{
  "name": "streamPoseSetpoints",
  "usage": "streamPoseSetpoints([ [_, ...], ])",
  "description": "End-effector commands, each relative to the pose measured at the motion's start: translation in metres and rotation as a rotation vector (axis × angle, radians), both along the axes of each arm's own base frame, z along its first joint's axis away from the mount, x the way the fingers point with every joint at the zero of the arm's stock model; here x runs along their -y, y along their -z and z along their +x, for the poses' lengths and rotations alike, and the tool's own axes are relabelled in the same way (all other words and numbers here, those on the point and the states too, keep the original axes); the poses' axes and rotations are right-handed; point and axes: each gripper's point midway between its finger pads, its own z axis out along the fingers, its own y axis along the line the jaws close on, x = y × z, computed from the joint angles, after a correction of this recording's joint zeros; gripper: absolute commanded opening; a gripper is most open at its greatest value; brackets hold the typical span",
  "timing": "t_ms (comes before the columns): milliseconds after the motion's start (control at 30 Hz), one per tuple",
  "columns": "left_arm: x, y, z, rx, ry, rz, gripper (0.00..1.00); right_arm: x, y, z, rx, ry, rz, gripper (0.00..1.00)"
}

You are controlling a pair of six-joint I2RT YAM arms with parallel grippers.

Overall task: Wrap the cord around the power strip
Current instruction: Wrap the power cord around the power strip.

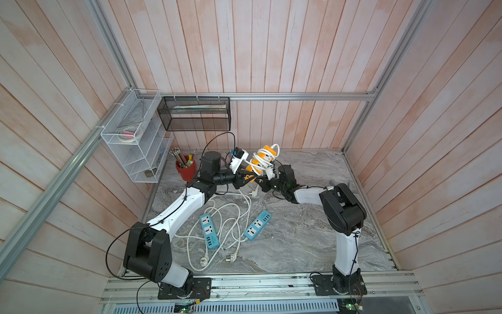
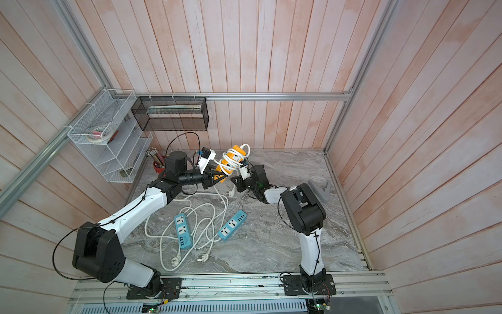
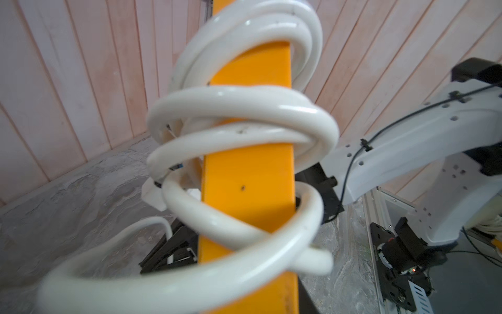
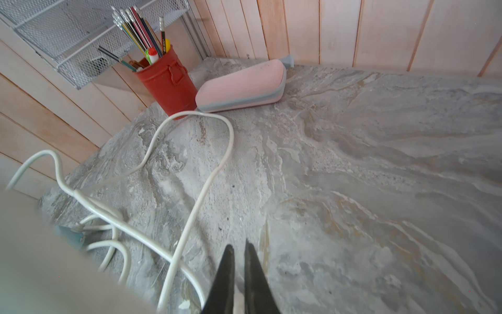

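Note:
The orange power strip (image 1: 263, 157) (image 2: 231, 159) stands tilted in the air over the back of the table. My left gripper (image 1: 245, 180) (image 2: 215, 178) is shut on its lower end. The white cord (image 1: 257, 164) (image 3: 244, 108) coils round the strip (image 3: 248, 190) in several loose turns. Its plug (image 1: 254, 192) (image 2: 231, 193) hangs just below. In the left wrist view the coils hide the jaws. My right gripper (image 1: 260, 181) (image 4: 239, 244) is just right of the strip's lower end. Its jaws are nearly together, pinching a bit of white cord.
Two blue power strips (image 1: 209, 231) (image 1: 257, 225) lie mid-table among tangled white cords (image 1: 225, 214). A red pencil cup (image 1: 186, 170) (image 4: 168, 81) and a pink case (image 4: 241, 87) sit at the back left. A white wire rack (image 1: 135, 136) and black mesh basket (image 1: 194, 114) hang on the walls.

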Motion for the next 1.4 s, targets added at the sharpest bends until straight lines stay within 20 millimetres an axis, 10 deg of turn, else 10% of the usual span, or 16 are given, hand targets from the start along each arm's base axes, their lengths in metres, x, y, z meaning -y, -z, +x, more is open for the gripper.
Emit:
streamPoseSetpoints([
  [0, -0.046, -0.033, 0.056, 0.069, -0.296, -0.084, 0.0, 0.016, 0.0, -0.005, 0.007, 0.042, -0.073, 0.0],
  [233, -0.122, -0.006, 0.114, 0.016, -0.647, 0.044, 0.0, 0.034, 0.007, -0.023, 0.108, 0.06, -0.351, 0.0],
  [533, -0.128, 0.032, 0.117, -0.033, -0.636, 0.196, 0.0, 0.097, -0.021, 0.002, 0.308, 0.291, -0.748, 0.0],
  [800, -0.122, 0.102, 0.117, -0.112, -0.618, 0.572, 0.0, 0.093, -0.125, -0.009, 0.766, 0.406, -0.927, 0.0],
  [967, -0.055, 0.145, 0.079, -0.198, -0.325, 0.655, 0.0, 0.085, -0.2, -0.009, 0.948, 0.422, -0.843, 0.0],
  [1100, 0.013, 0.161, 0.01, -0.226, 0.049, 0.628, 0.0, 0.076, -0.244, -0.001, 1.023, 0.364, -0.736, 0.0],
  [1233, 0.056, 0.155, -0.057, -0.199, 0.352, 0.545, 0.0, 0.068, -0.238, 0.01, 1.062, 0.186, -0.781, 0.0],
  [1367, 0.057, 0.142, -0.094, -0.201, 0.492, 0.453, 0.0, 0.09, -0.22, 0.024, 0.967, 0.063, -0.767, 0.0],
])
